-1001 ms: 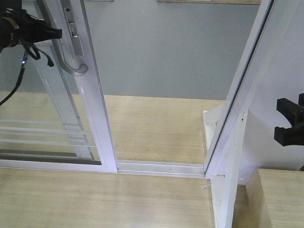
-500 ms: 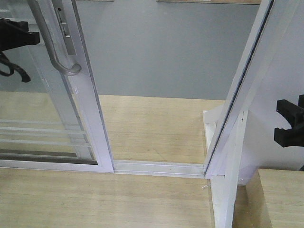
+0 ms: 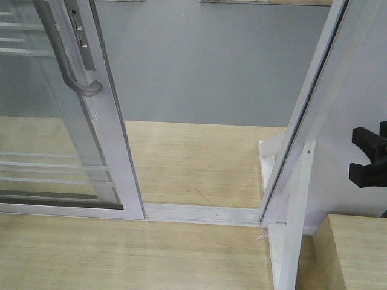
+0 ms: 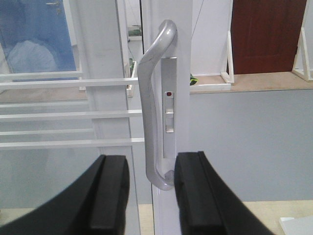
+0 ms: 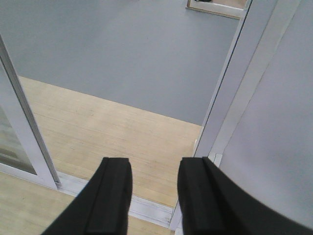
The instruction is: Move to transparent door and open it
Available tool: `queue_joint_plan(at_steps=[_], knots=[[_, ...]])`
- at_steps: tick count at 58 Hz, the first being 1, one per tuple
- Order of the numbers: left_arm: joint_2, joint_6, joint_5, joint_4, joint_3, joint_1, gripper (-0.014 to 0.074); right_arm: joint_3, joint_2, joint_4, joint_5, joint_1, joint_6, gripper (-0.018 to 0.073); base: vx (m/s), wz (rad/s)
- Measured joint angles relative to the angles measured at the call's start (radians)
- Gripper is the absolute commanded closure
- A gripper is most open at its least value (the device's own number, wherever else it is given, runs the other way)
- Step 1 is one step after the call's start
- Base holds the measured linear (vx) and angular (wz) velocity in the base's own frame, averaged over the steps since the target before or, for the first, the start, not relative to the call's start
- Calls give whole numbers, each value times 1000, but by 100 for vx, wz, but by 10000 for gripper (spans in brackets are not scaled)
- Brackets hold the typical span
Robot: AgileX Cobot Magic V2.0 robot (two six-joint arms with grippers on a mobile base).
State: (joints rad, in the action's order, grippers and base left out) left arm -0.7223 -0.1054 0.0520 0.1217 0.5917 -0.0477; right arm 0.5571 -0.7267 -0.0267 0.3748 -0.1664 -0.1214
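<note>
The transparent door stands at the left of the front view, slid left, with a wide gap to its right. Its curved silver handle and lock plate show near the top. My left gripper is out of the front view. In the left wrist view it is open, with the handle's lower end seen between its fingers and the lock plate beside it. My right gripper hangs open and empty at the right edge. In the right wrist view it is above the floor track.
A slanted white door-frame post stands at the right. A metal floor track crosses the wooden floor. A wooden block sits at the lower right. Grey floor lies beyond the opening. A dark red door shows far behind.
The door and its handle have slid a little to the left. My left gripper has left the front view at the left edge. The right gripper has not moved.
</note>
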Motion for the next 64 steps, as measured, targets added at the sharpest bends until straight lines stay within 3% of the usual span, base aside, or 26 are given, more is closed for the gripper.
queue_joint_plan(at_steps=[12, 26, 36, 48, 56, 64], knots=[[121, 2, 83, 0, -16, 0, 276, 0, 0, 0, 0, 0, 0, 243, 0, 0], [368, 1, 102, -1, -178, -2, 605, 0, 0, 0, 0, 0, 0, 243, 0, 0], [564, 1, 93, -1, -370, -6, 603, 0, 0, 0, 0, 0, 0, 243, 0, 0], [727, 1, -14, -1, -587, -6, 603, 0, 0, 0, 0, 0, 0, 243, 0, 0], [732, 1, -70, -4, -619, -6, 602, 0, 0, 0, 2, 0, 0, 243, 0, 0], [733, 1, -44, -42, -619, -6, 602, 0, 0, 0, 3, 0, 0, 243, 0, 0]])
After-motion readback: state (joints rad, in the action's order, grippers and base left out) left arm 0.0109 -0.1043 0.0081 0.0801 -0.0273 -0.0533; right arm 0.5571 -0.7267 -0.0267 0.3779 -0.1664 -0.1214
